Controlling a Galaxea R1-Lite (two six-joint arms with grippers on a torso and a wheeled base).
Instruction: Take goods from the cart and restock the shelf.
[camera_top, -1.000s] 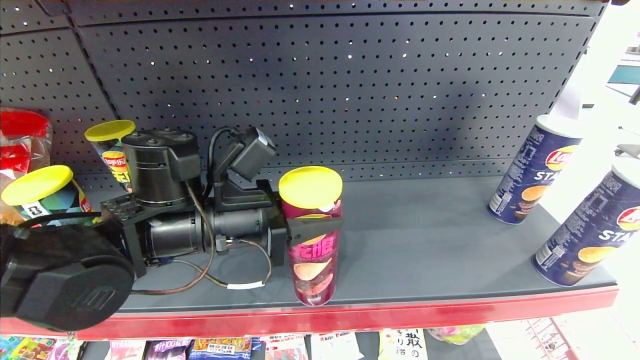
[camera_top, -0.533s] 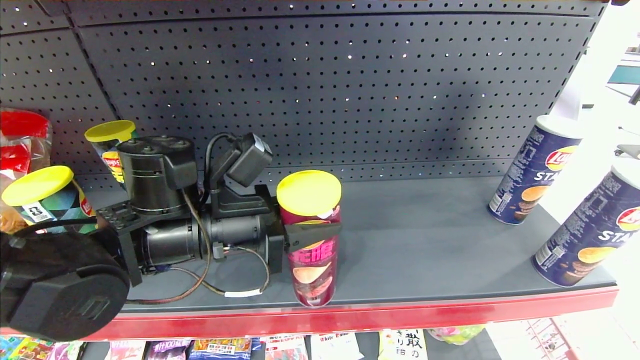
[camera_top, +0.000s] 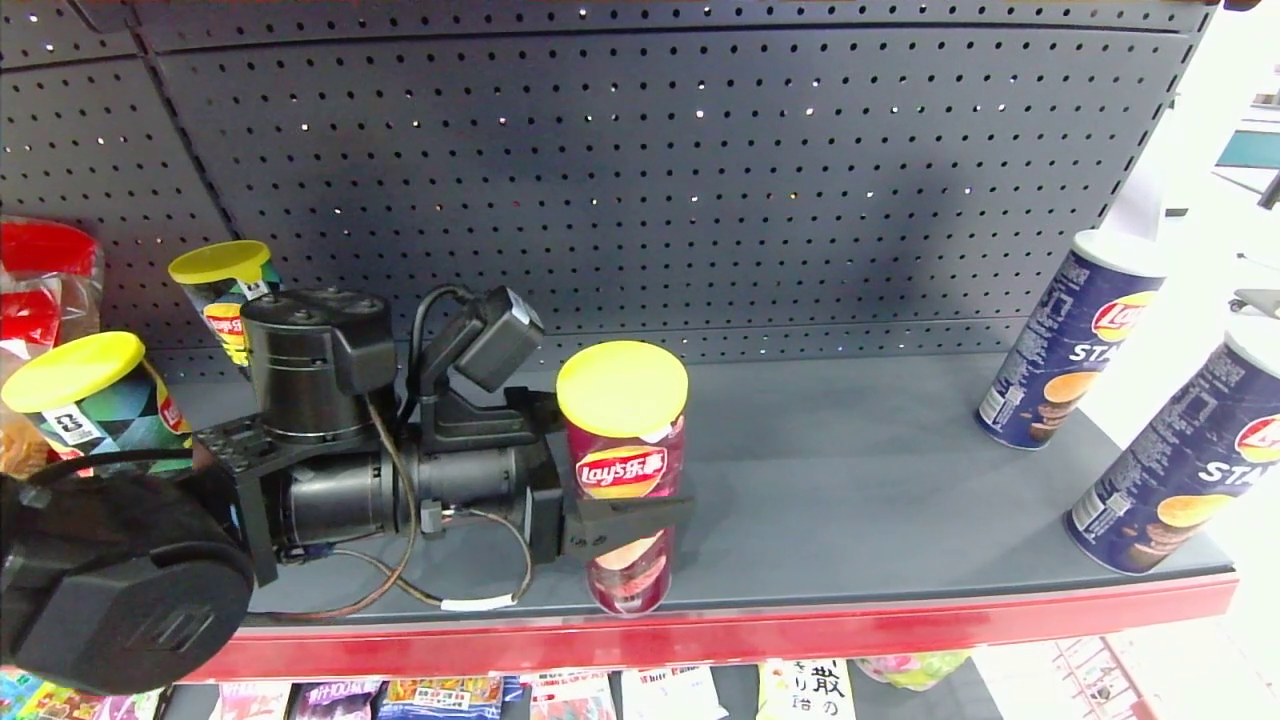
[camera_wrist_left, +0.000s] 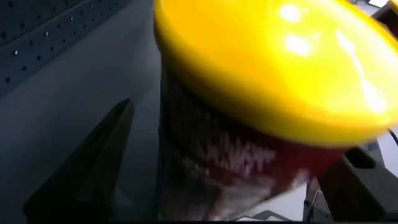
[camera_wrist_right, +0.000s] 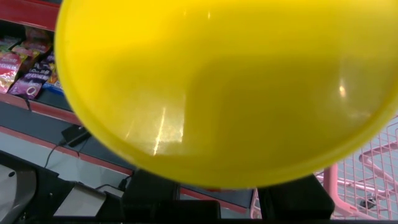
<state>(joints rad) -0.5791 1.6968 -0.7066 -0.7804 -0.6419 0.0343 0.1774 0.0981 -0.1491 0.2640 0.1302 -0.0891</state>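
Head view: a maroon, yellow-lidded can (camera_top: 622, 468) stands upright at the shelf's (camera_top: 850, 480) front edge, with the left claw (camera_top: 630, 508) straddling its lower half. Left wrist view: its fingers (camera_wrist_left: 87, 168) are spread, one clear of the can. Right wrist view: a yellow lid (camera_wrist_right: 230, 87) hides the right claw's (camera_wrist_right: 219, 202) grip, so I cannot tell.

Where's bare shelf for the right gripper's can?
Widest bare stretch: shelf between the maroon can and the two blue cans, back to the pegboard. The held can should fit there. Crowded leftward: left gripper around the maroon can, two green cans, red bag.
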